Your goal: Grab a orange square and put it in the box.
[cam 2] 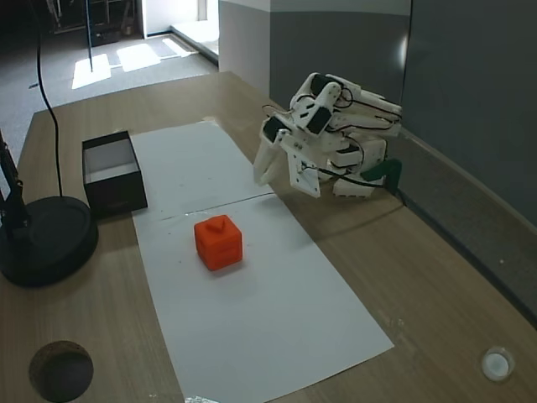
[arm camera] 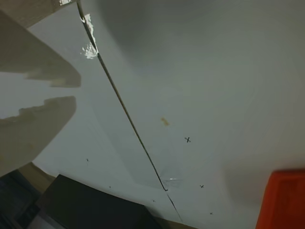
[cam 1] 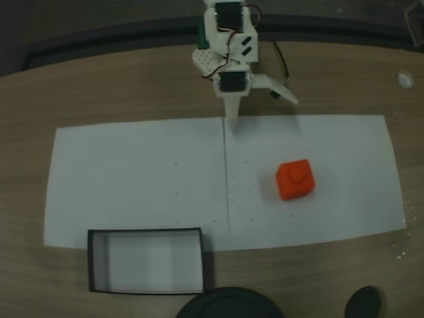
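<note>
At the far edge of the paper [cam 1: 132, 172] the tool [cam 1: 262, 106] hangs folded back with jaws shut and empty, the square [cam 1: 295, 179] lying untouched well apart from the box [cam 1: 146, 232]: reach not begun, descent over it needed.

Claw [cam 1: 233, 119] at the far edge of the paper sheet [cam 1: 146, 179] on the bench [cam 1: 99, 86], orange square [cam 1: 295, 179] on the sheet nearer the camera and right of the claw in a fixed view, box [cam 1: 146, 260] well apart at the near left, straddling the sheet's edge.
</note>
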